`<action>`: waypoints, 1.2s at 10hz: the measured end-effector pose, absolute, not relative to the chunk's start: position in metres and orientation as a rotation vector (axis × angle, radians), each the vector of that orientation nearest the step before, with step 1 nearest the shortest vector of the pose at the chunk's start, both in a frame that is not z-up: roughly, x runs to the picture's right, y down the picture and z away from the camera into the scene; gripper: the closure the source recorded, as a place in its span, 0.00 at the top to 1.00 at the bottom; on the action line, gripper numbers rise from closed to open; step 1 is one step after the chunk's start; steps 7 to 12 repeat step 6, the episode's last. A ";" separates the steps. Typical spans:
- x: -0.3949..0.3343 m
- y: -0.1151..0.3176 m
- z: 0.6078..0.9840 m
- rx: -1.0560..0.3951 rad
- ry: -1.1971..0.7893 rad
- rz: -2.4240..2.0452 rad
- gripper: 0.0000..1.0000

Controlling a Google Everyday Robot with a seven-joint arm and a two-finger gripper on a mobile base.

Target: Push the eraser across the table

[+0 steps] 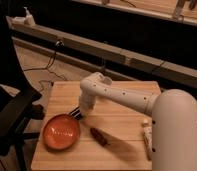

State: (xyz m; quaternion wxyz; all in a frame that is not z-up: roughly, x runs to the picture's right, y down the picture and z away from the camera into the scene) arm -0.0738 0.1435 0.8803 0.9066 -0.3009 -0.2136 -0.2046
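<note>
The small black oblong eraser (76, 113) seems to lie touching the claw (80, 111), long axis slanting toward the orange plate (61, 132); claw state unclear.

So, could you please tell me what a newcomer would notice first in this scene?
The bulky white robot arm sweeps in from the right across the light wooden plank table. Its tool sits low at the upper right rim of the round orange plate, front left. A dark red-brown oval thing lies just right of the plate.
</note>
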 end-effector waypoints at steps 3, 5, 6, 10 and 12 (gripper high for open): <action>-0.041 0.143 0.889 -0.612 -0.446 -0.409 0.01; -0.039 0.142 0.889 -0.608 -0.451 -0.406 0.01; -0.046 0.141 0.890 -0.607 -0.455 -0.409 0.01; -0.046 0.141 0.890 -0.607 -0.455 -0.409 0.01; -0.046 0.141 0.890 -0.607 -0.455 -0.409 0.01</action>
